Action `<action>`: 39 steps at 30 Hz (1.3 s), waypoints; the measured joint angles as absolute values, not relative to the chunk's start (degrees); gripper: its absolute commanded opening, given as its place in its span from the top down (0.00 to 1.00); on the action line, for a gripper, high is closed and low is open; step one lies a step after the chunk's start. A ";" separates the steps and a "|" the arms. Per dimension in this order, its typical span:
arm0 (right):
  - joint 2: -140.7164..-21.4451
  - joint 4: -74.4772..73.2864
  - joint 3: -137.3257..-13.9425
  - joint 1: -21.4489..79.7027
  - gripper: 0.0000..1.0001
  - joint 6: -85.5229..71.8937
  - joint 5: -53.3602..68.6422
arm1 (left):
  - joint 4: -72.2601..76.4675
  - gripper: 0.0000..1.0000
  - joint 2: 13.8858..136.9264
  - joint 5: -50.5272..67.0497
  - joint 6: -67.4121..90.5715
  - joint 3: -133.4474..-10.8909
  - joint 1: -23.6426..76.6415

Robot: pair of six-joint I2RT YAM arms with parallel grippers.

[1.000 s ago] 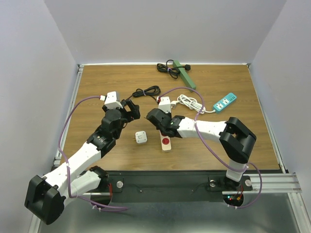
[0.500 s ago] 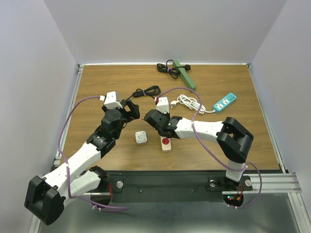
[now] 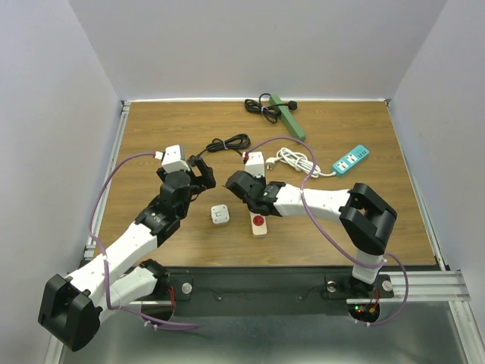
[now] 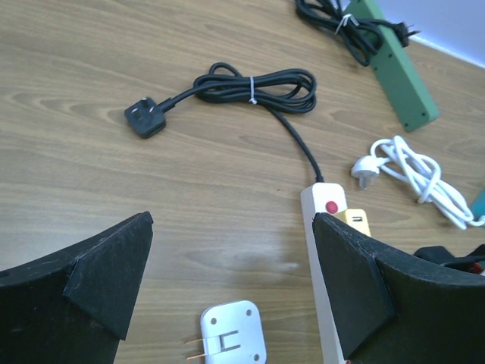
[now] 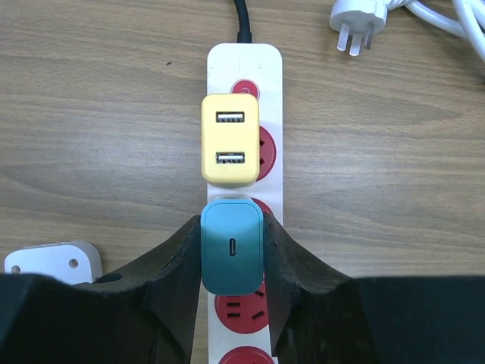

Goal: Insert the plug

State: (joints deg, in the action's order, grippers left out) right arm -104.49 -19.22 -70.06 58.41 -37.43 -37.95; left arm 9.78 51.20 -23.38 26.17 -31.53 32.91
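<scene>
Right gripper (image 5: 231, 227) clamped on a teal USB-C charger (image 5: 232, 262), over the white power strip (image 5: 273, 136), just beside a plugged-in yellow USB charger (image 5: 229, 140). Left gripper (image 4: 231, 224) spread wide above mid-table (image 3: 364, 220).

power strips (image 3: 260, 229) (image 3: 289, 115) (image 3: 351, 160) three; plug adapters (image 5: 229, 140) (image 5: 232, 246) (image 5: 53, 262) three; coiled cords (image 3: 229, 142) (image 3: 295, 158) (image 3: 261, 106) three.
</scene>
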 measured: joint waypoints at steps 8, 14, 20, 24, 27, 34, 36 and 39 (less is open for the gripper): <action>-104.05 -27.24 -70.13 58.81 0.19 -37.50 -31.70 | 5.63 0.02 51.24 -24.99 27.77 -31.53 32.91; -99.61 -30.13 -70.13 58.48 0.11 -36.42 -30.74 | 4.14 0.04 51.16 -25.71 28.34 -31.51 33.26; -88.97 -29.67 -68.23 53.65 0.11 -35.09 -28.01 | 5.72 0.05 47.22 -23.55 27.46 -26.52 35.99; -83.13 -29.28 -65.34 47.59 0.11 -33.61 -26.55 | 4.16 0.05 46.41 -22.09 28.25 -25.63 36.27; -80.27 -29.10 -63.55 43.90 0.10 -32.53 -25.87 | 3.16 0.06 46.41 -20.45 29.78 -25.43 36.25; -78.02 -27.53 -60.62 41.95 0.10 -30.81 -22.50 | 0.43 0.07 46.74 -15.42 35.09 -22.90 36.51; -77.97 -27.16 -59.86 41.63 0.10 -30.63 -21.82 | -0.86 0.07 46.83 -14.74 36.86 -22.22 37.08; -77.97 -26.48 -59.11 41.36 0.10 -30.39 -20.73 | -2.87 0.07 46.81 -13.96 39.16 -21.74 37.80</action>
State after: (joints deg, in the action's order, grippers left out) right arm -77.97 -26.48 -59.11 41.36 -30.39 -20.73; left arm -2.87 46.81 -13.96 39.16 -21.74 37.80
